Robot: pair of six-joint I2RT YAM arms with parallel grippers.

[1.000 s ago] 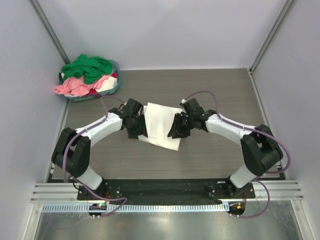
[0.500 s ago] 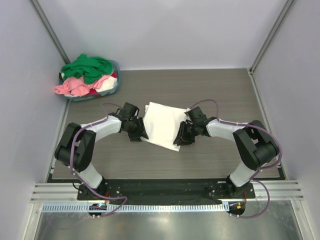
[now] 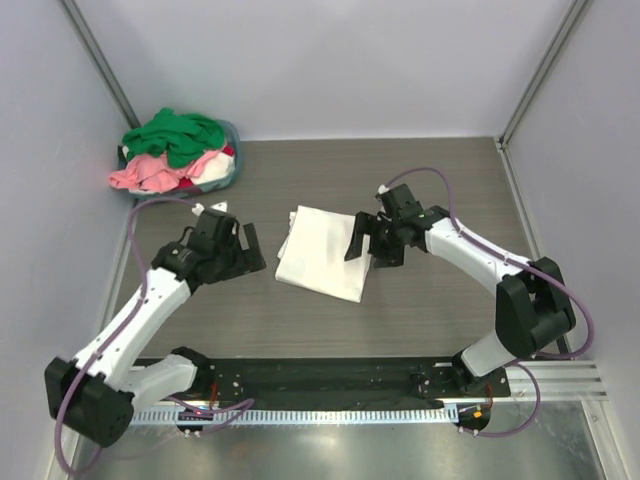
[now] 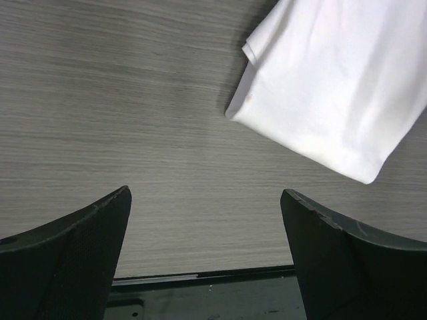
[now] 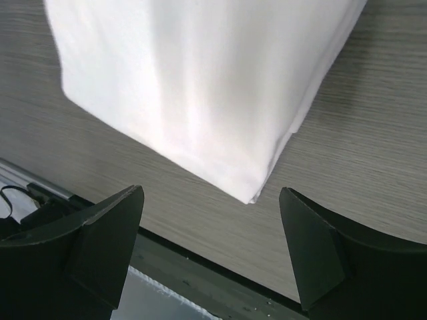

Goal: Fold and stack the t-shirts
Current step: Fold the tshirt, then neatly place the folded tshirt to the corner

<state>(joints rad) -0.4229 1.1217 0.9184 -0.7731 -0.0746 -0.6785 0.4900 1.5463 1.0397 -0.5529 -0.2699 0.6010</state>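
We're seeing the folded white t-shirt (image 3: 322,253) lying flat mid-table (image 3: 440,180). It's a soft, smooth rectangle on grey woodgrain, with its long axis running near-to-far and slightly skewed. The left gripper (image 3: 247,250) and right gripper (image 3: 364,243) are flanking it, fingers spread wide and gripping nothing. The green t-shirt (image 3: 180,135) is sitting crumpled in the round basket (image 3: 233,165).

The folded shirt (image 3: 320,255) lies between left hand (image 3: 247,250) and right hand (image 3: 366,250).
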